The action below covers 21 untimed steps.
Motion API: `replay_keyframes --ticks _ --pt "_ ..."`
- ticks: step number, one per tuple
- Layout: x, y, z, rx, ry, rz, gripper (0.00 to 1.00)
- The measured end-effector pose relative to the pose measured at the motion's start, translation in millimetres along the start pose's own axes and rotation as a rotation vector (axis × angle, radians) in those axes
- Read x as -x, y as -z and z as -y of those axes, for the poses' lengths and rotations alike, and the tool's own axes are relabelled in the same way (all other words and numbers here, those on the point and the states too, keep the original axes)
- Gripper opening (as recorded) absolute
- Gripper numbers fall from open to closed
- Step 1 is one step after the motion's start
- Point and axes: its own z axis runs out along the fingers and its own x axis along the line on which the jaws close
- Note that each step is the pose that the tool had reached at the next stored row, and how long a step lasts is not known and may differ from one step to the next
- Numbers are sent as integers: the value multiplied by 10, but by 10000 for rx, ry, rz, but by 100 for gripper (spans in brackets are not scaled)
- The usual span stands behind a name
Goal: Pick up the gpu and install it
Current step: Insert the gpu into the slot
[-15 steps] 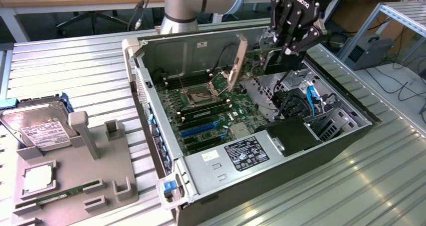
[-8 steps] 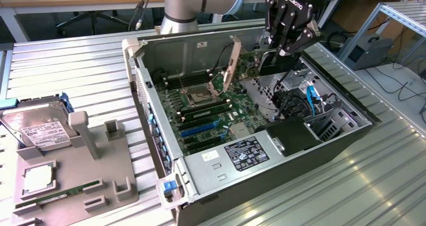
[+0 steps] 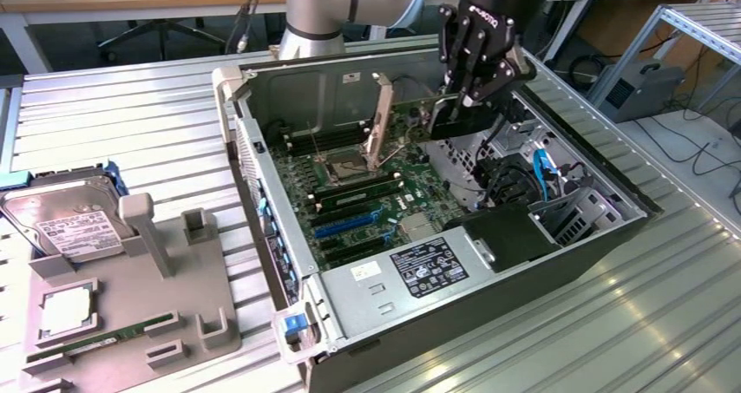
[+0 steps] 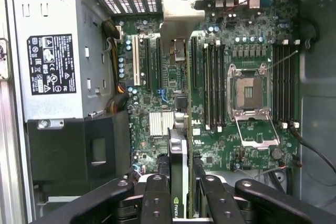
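My gripper hangs over the open computer case, shut on the gpu, a dark flat card held on edge above the right side of the motherboard. In the wrist view the gpu runs edge-on between the two black fingers, and its silvery end bracket points toward the case's rear grille. It hovers above the expansion slots, apart from the board. The blue expansion slots lie nearer the power supply.
The power supply with its label fills the case's near end. An open CPU socket has its lever up. At the exterior view's left a grey fixture holds a hard drive, a CPU and a RAM stick.
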Motion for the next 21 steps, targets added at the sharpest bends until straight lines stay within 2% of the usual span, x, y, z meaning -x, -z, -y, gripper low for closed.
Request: replay_keyframes --ticks 4,8,12,16,18,21 --pt "19 -154 -49 -2 1 -1 27" --pt "48 -221 -90 -5 0 1 27" --pt "90 -254 -154 -6 0 1 27" --pt "94 -256 -164 -6 -3 1 27" --pt "103 -263 -215 -6 -1 2 27" --pt "104 -262 -220 -5 0 -1 27"
